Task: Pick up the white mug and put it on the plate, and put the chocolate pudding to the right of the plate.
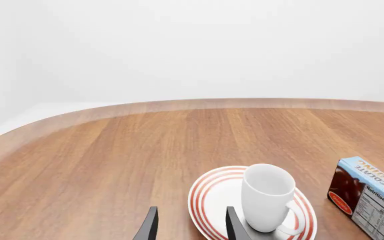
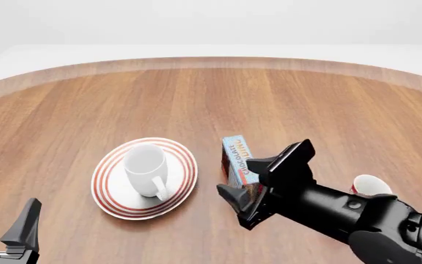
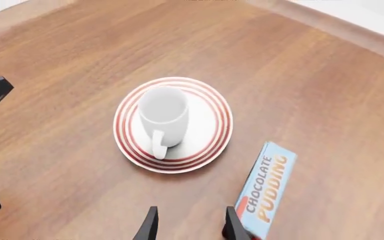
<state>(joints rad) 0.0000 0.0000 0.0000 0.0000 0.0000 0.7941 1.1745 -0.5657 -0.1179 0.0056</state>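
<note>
Front view: right pincer (image 2: 242,204) is being held open and empty just beside the chocolate pudding (image 2: 239,161), which is standing right of the plate (image 2: 112,197). White mug (image 2: 145,168) is being carried upright by that plate. Left pincer (image 2: 4,220) is parted, empty, well apart. Carton risks being toppled if clipped during withdrawal.

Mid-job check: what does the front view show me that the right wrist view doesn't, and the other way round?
Only the front view shows the red mug, partly hidden behind the right arm, and that arm's body reaching in over the table.

Only the right wrist view shows the chocolate pudding's whole lettered face; in the front view the arm covers part of it.

Both show the white mug upright on the plate, the pudding lying apart from the plate on its right, and both the left gripper and the right gripper with open jaws, holding nothing.
</note>
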